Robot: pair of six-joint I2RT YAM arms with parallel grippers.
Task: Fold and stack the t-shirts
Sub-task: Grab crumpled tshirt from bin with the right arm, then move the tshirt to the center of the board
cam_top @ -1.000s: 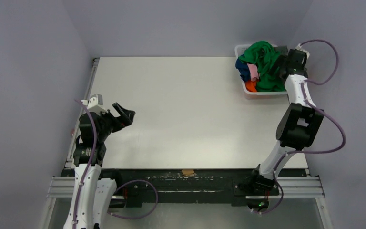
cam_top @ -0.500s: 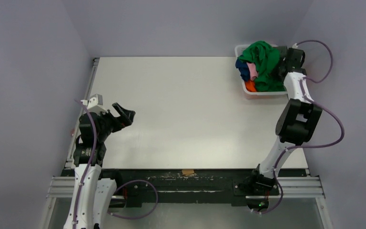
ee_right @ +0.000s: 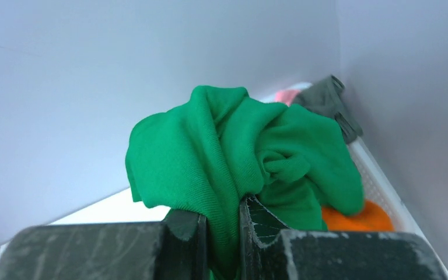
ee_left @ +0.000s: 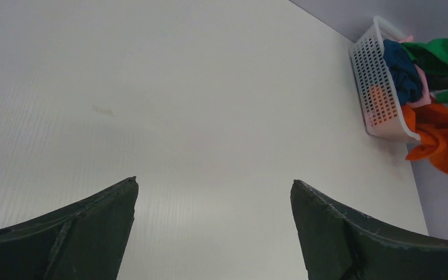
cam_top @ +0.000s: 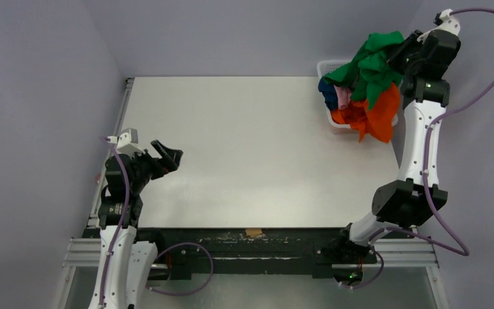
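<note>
My right gripper [ee_right: 221, 224] is shut on the bright green t-shirt [ee_right: 233, 146], which hangs bunched above the white basket [cam_top: 327, 66] at the table's far right corner. In the top view the green t-shirt [cam_top: 373, 64] is partly lifted, its left end still in the basket, and an orange t-shirt [cam_top: 378, 119] dangles below it over the basket's near edge. Navy [cam_top: 327, 93] and pink [cam_top: 343, 96] t-shirts lie in the basket; a grey one [ee_right: 329, 102] shows behind the green cloth. My left gripper [ee_left: 213, 192] stands open over bare table at the left, far from the cloth.
The white table [cam_top: 244, 141] stretches between the arms. The white lattice basket [ee_left: 376, 87] sits against the purple-grey walls at the back right corner. A metal rail runs along the near table edge.
My right gripper closed on the green t-shirt in the basket and rose high with it; the orange t-shirt came up and now hangs out of the basket. The left arm stayed still.
</note>
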